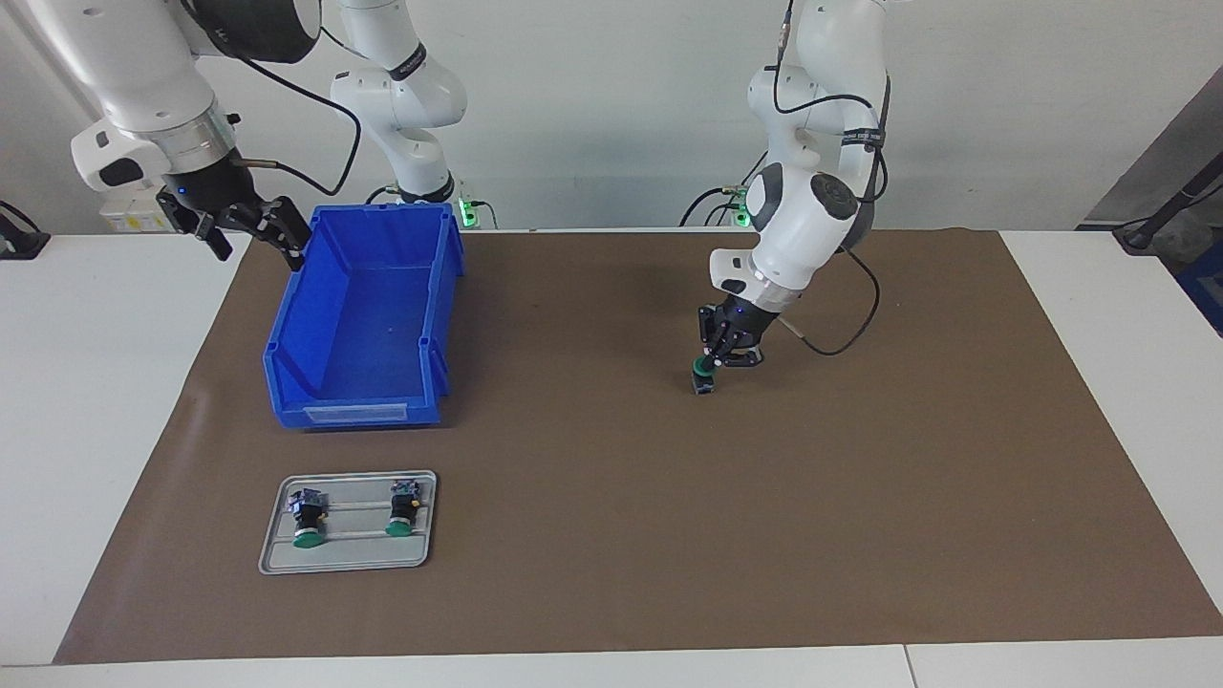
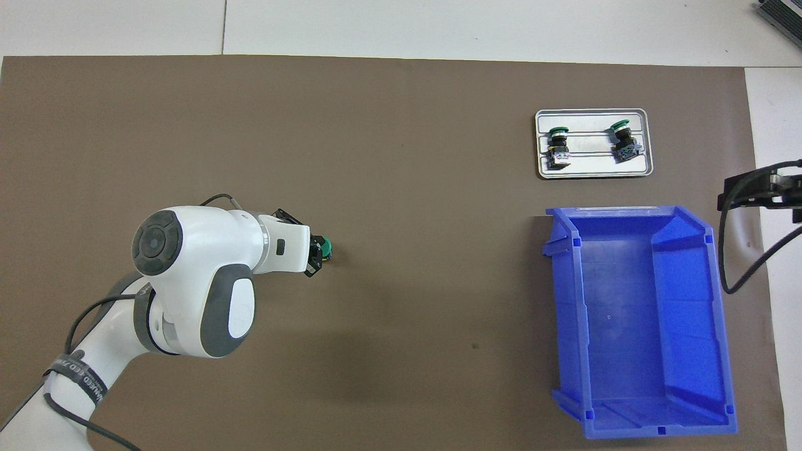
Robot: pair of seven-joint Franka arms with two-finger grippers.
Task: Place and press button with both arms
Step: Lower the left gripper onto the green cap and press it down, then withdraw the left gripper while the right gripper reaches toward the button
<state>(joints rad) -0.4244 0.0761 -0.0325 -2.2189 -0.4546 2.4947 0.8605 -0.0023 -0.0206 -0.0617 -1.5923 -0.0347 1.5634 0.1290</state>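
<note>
Three buttons: one (image 1: 704, 375) under the left pincer (image 1: 708, 364), two on the tray (image 1: 277, 552).

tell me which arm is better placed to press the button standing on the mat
Left. The left gripper is shut right on the green cap of the button, which stands on the brown mat. The right gripper hangs open beside the blue bin, well away from it.

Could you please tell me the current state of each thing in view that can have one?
Left gripper: shut on the button, low over the mat.
Button: upright, green cap up, base at the mat.
Right gripper: open, waiting beside the bin.
Blue bin: upright, empty.
Tray: flat, holding two buttons lying on their sides.
</note>
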